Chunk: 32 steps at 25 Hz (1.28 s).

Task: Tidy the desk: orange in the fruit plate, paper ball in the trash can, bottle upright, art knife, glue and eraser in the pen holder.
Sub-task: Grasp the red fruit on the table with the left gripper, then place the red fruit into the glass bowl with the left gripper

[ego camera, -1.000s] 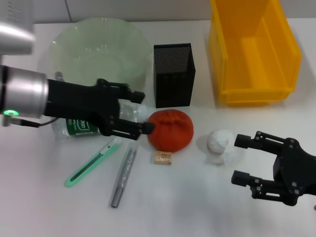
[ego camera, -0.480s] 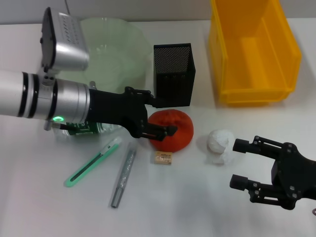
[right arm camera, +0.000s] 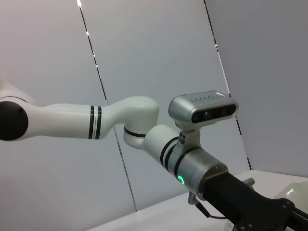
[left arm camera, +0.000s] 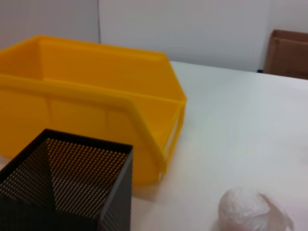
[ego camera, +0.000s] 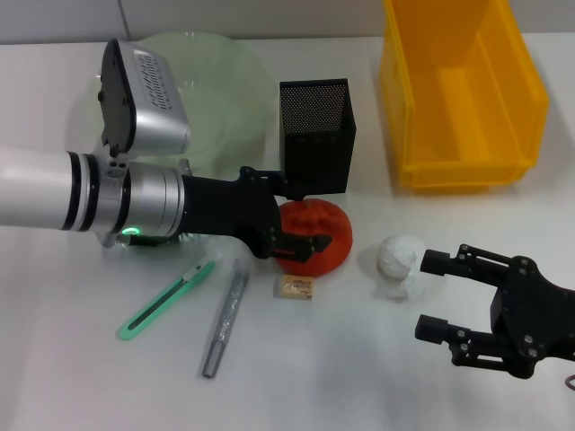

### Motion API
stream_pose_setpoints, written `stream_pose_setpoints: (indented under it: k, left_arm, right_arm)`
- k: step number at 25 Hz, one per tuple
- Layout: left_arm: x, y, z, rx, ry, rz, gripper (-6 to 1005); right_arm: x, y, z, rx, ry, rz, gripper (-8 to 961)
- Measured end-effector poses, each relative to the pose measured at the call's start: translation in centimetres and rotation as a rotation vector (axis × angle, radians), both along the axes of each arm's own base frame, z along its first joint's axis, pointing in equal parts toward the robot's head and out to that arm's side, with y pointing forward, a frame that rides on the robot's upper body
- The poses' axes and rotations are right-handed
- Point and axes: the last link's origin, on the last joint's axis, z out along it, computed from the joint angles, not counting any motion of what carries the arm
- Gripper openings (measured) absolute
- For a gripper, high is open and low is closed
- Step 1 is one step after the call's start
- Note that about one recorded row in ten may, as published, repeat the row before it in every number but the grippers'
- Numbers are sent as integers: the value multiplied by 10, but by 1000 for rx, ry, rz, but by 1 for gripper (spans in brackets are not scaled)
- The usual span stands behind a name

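The orange (ego camera: 322, 235) lies on the table in front of the pen holder (ego camera: 316, 135). My left gripper (ego camera: 310, 214) is open, with one finger on each side of the orange. The paper ball (ego camera: 400, 260) lies right of the orange, and it also shows in the left wrist view (left arm camera: 252, 211). My right gripper (ego camera: 429, 293) is open just right of the paper ball and holds nothing. The eraser (ego camera: 295, 286), the grey glue stick (ego camera: 225, 323) and the green art knife (ego camera: 166, 296) lie near the front. The bottle is mostly hidden under my left arm.
The fruit plate (ego camera: 229, 99) stands at the back left. The yellow trash can (ego camera: 458, 90) stands at the back right, beside the pen holder, as the left wrist view (left arm camera: 96, 96) also shows. The right wrist view shows my left arm (right arm camera: 192, 163).
My left arm has reached right, from over the bottle to the orange, so its open fingers now straddle the fruit. My right gripper has stayed in place.
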Motion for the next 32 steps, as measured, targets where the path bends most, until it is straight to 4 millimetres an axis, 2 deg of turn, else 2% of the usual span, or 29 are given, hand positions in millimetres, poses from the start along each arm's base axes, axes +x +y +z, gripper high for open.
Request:
stream_pose_setpoints:
  k: [18, 23, 29, 32]
  left_arm:
    - [-7, -5, -10, 9, 29, 14, 712]
    - [-7, -5, -8, 17, 19, 21, 473]
    - [-6, -3, -2, 39, -28, 42, 236]
    - [-2, -6, 8, 59, -64, 30, 202]
  right_arm:
    - [0, 0, -2, -3, 9, -9, 763]
    - [0, 1, -2, -3, 7, -7, 763]
    - [-1, 1, -2, -4, 7, -7, 764]
    - [0, 2, -2, -2, 4, -12, 764]
